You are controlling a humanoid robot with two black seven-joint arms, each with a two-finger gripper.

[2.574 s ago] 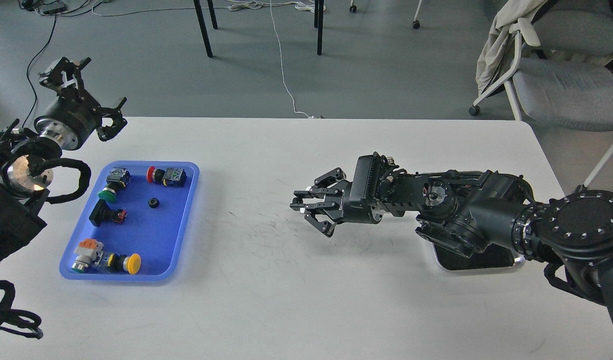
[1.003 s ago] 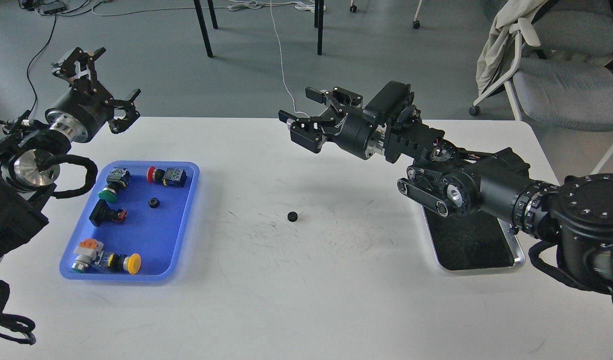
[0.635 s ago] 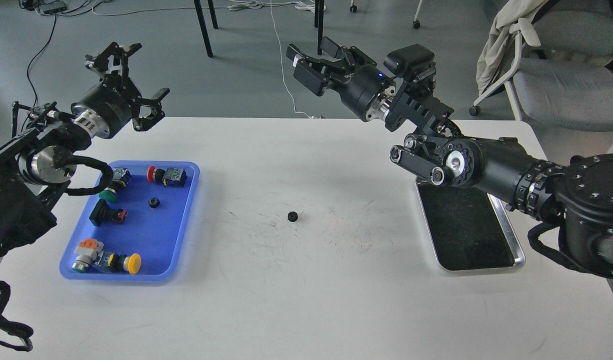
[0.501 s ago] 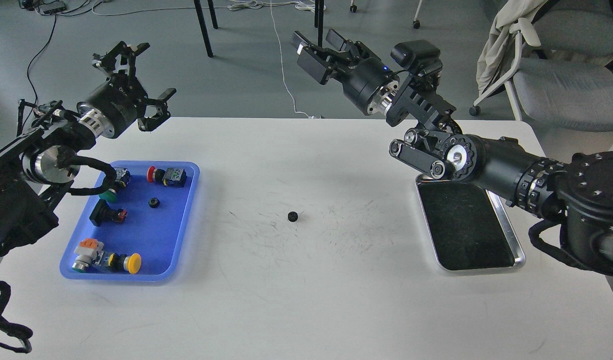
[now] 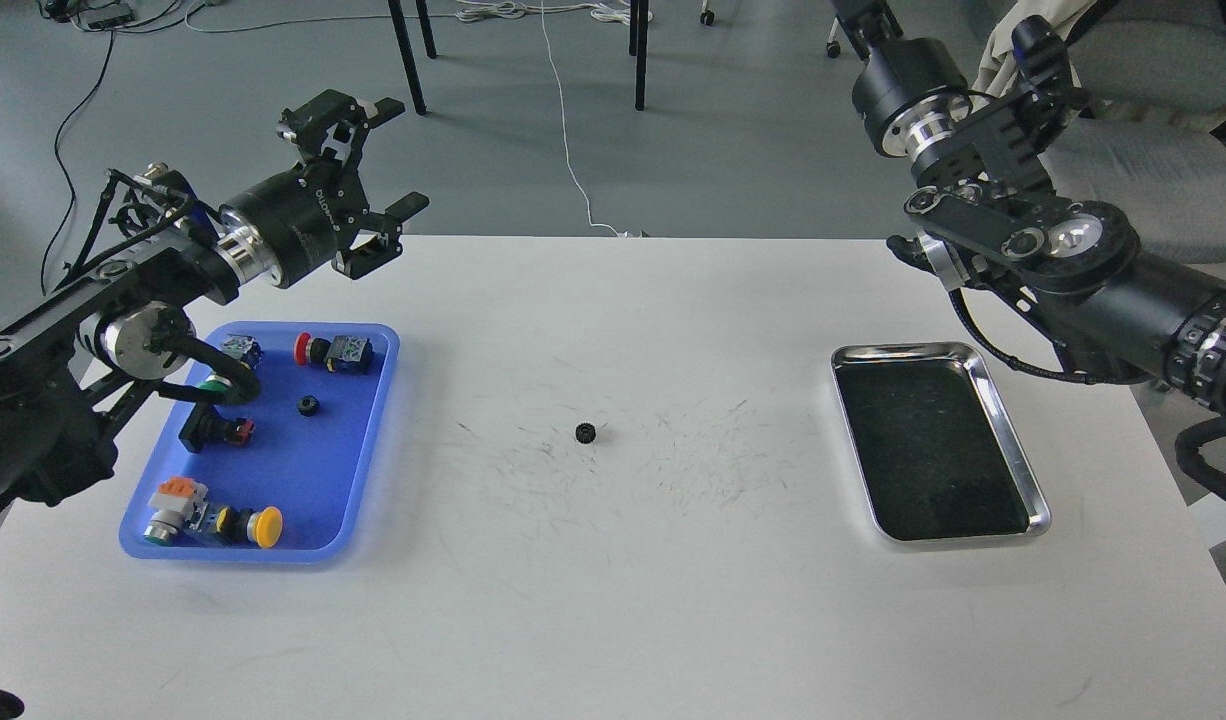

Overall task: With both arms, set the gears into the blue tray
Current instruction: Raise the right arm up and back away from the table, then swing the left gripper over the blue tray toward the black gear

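Note:
One small black gear [image 5: 586,433] lies alone on the white table near its middle. A second gear [image 5: 308,405] rests inside the blue tray [image 5: 303,480] at the left, among several push-button switches. My left gripper [image 5: 408,152] hangs open and empty above the table's far edge, just beyond the tray's far right corner. My right arm [image 5: 1013,240] is raised at the far right. Its wrist [image 5: 903,85] points up, and the fingers run past the top edge, out of sight.
A shiny steel tray [image 5: 1013,470] with a black inside sits at the right with nothing in it. The switches [image 5: 333,352] crowd the blue tray's left and far sides. Chairs and table legs stand on the floor beyond the table.
The right gripper let go of a gear at the table's middle, then the arm lifted and swung back to the far right. The left gripper has moved right, towards the table's far edge.

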